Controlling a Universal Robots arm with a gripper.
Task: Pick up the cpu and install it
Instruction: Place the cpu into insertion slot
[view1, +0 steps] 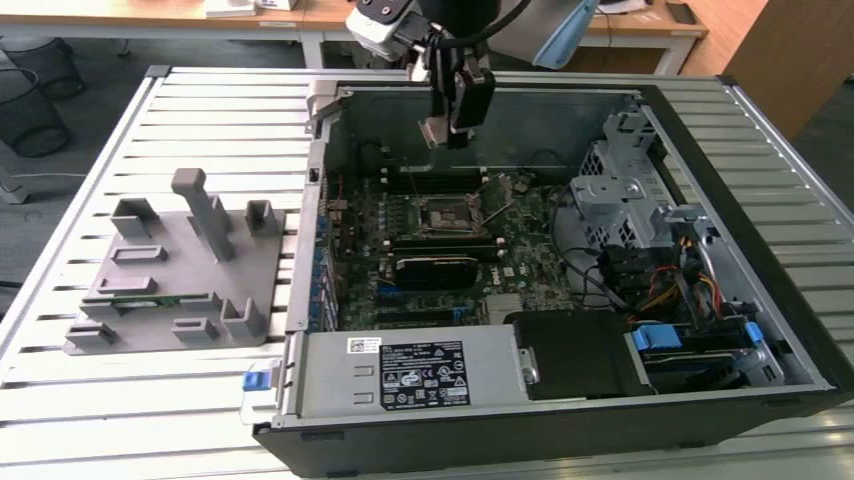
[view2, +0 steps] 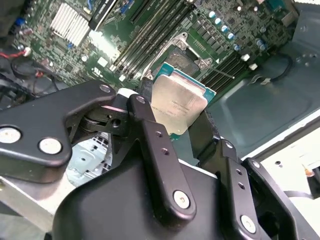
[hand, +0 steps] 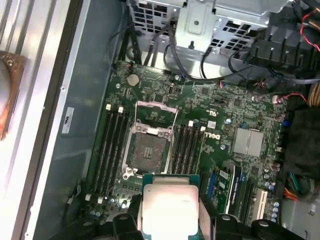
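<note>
My gripper (view1: 441, 135) clamps the cpu (view2: 179, 105) by two edges, flat, underside free for seating, over the motherboard (hand: 200, 100) near the open socket (hand: 149, 150).

Here's the desk (view1: 200, 110), a pale metal top made of long slats running side to side, with dark grooves between them. Two things sit on it. The big one is the open computer case (view1: 561, 445), lying on its side and taking up most of the desk from the middle to the edge on the exterior view's right, its black front wall along the near edge. Just beside it, toward the edge on the exterior view's left, lies a flat grey fixture plate (view1: 187, 270) with upright posts and low pockets. A thin green circuit strip (view1: 140, 297) rests in that plate. Bare slats show along the far edge.
</note>
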